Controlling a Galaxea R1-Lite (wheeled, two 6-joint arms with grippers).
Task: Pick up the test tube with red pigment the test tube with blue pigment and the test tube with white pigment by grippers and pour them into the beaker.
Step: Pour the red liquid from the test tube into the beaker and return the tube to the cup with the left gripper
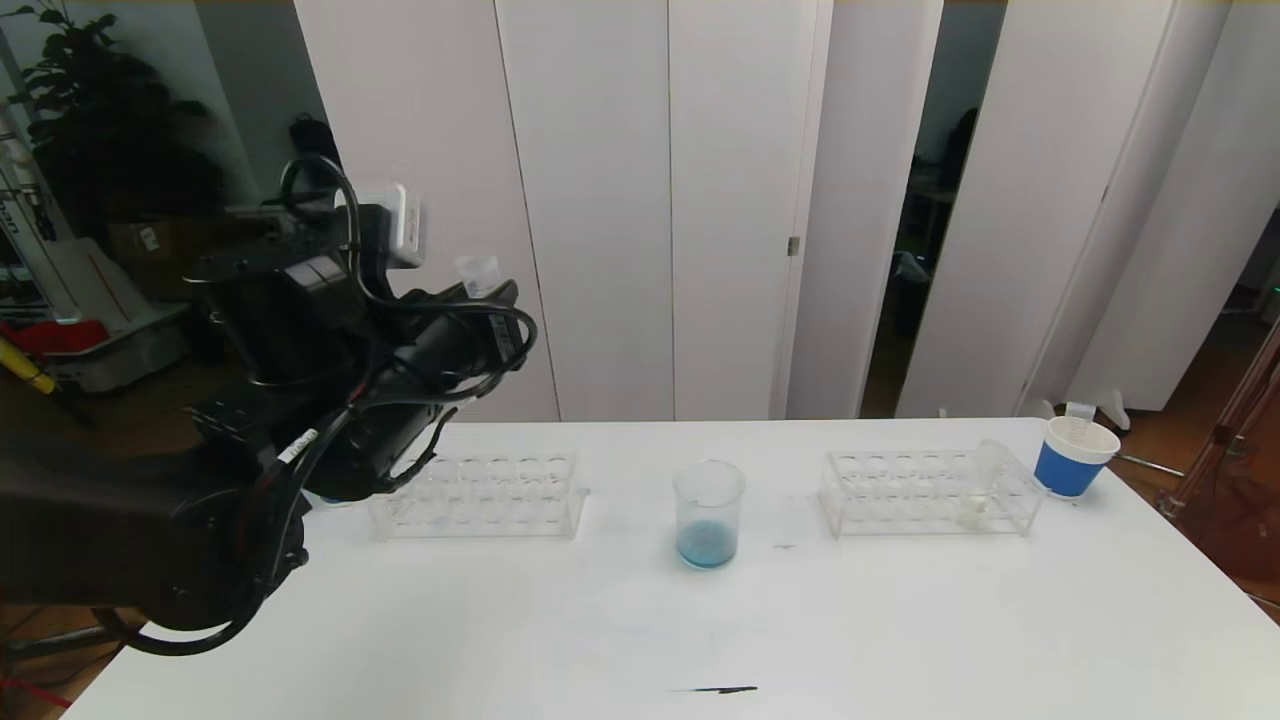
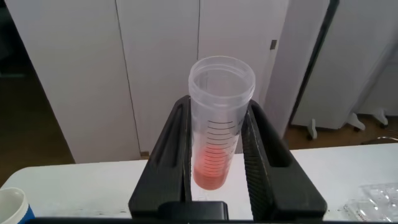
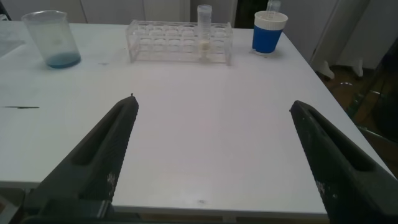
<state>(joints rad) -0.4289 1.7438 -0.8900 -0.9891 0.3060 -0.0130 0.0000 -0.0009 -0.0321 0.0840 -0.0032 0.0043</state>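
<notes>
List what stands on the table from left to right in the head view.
Left tube rack → beaker holding blue liquid → right tube rack with the test tube with white pigment near its right end → blue-sleeved paper cup.

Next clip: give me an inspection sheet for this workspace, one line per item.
Surface: white table, a small dark mark near its front edge.
Job's things: beaker at centre holds blue liquid; test tube with white pigment stands in the right rack; test tube with red pigment is gripped, upright.
Clutter: empty left rack; blue-sleeved paper cup with a tube in it, beside the right rack.
Grippers: left gripper shut on the red tube, raised over the table's left end; right gripper open, low over the table's near right.
Cables: black cables looped on the left arm.
Surroundings: white panels, plant.
</notes>
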